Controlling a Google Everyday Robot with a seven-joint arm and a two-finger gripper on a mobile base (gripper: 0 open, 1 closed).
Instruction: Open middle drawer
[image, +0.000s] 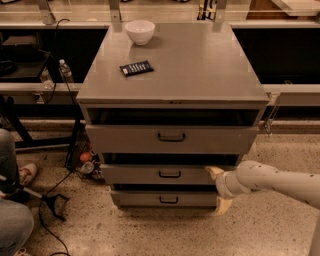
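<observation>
A grey metal cabinet (172, 65) stands on a speckled floor (150, 230), with three drawer fronts stacked under its flat top. The middle drawer (135, 175) is the second front down, between the taller top drawer (125, 139) and the narrower bottom drawer (135, 199). Its small dark bail handle (169, 174) sits at the centre of the front, and a dark gap runs along above it. The white arm (280, 181) reaches in from the lower right edge, and the gripper (218, 189) is at the right end of the lower two fronts. It is spread wide, with one pale finger above the other. The upper finger (214, 172) lies against or just beside the right end of the middle drawer's front; whether it actually touches cannot be told. The lower finger (223, 205) hangs by the right corner of the bottom drawer. Nothing is between the fingers, and the gripper is well to the right of the handle. On the cabinet top a white bowl (139, 31) stands near the back, with a flat dark remote-like object (136, 67) in front of it. A water bottle (65, 71) stands on the shelf to the left, and a person's shoe (27, 173) shows on the floor at the left edge.
</observation>
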